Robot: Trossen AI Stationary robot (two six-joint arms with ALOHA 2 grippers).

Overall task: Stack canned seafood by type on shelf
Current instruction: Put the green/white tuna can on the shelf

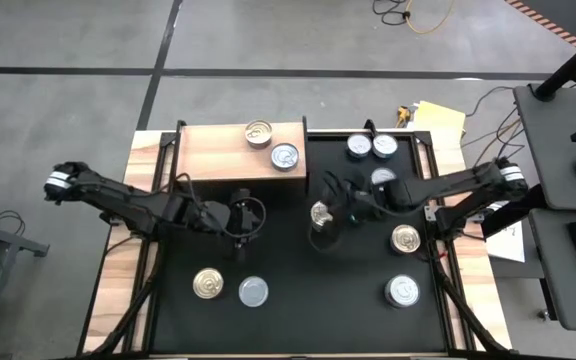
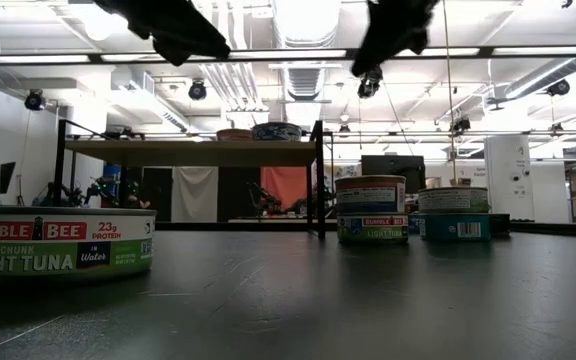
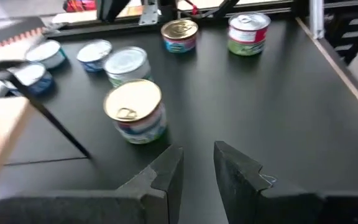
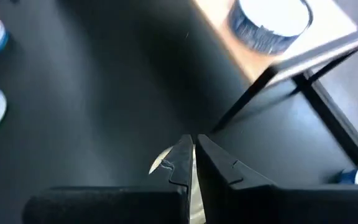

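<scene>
Centre frame, the clenched, empty right gripper point(image 1: 330, 212) hovers over a gold-topped round tin point(image 1: 320, 213). It must open before grasping for the light-brown wooden shelf point(image 1: 218, 155), upper left. The left gripper point(image 1: 240, 222), slightly parted, waits empty.

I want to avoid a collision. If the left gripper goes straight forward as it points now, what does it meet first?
Probably the gold-topped can, standing just ahead of the left gripper and slightly to one side of its line. Depth is unclear, so the gripper might pass beside it over the black table.
</scene>
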